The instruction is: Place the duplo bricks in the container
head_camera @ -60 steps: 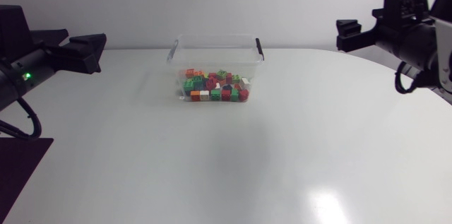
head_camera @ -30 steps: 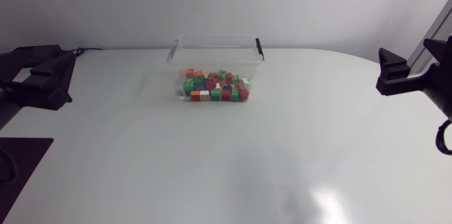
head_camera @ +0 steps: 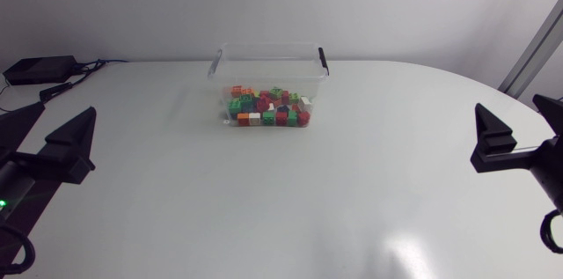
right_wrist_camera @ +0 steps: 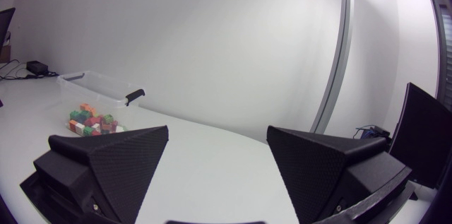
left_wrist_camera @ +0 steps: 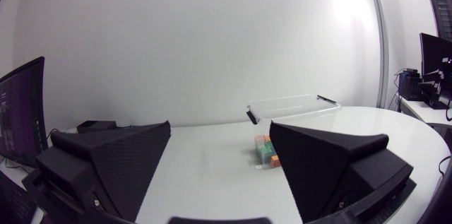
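In the clear container (head_camera: 264, 47), red, green, orange duplo bricks (head_camera: 266, 108).

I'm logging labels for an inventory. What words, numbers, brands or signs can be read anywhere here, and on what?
None: no readable print shows on the clear container, the duplo bricks inside it, or the white table.
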### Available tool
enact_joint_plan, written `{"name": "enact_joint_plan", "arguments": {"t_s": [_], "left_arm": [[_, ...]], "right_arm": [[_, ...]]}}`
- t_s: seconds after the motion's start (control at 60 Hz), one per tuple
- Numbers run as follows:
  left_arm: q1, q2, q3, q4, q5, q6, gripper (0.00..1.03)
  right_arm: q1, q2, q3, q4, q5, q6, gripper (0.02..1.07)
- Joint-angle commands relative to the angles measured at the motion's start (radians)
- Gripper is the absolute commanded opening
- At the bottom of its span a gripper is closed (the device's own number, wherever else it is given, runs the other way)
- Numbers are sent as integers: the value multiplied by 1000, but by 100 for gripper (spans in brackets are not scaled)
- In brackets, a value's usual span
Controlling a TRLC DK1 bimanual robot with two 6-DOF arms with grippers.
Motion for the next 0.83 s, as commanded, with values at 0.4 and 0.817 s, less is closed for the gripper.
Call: {"name": "enact_joint_plan", "arguments": {"t_s": [0.4, 0.817], "left_arm": [[17, -200, -221, -16, -20, -60, 96], [22, -283, -307, -23, -28, -80, 96]], "right_arm": [[53, -267, -212, -92, 17, 177, 102], [74, -379, -294, -130, 21, 242, 102]]}}
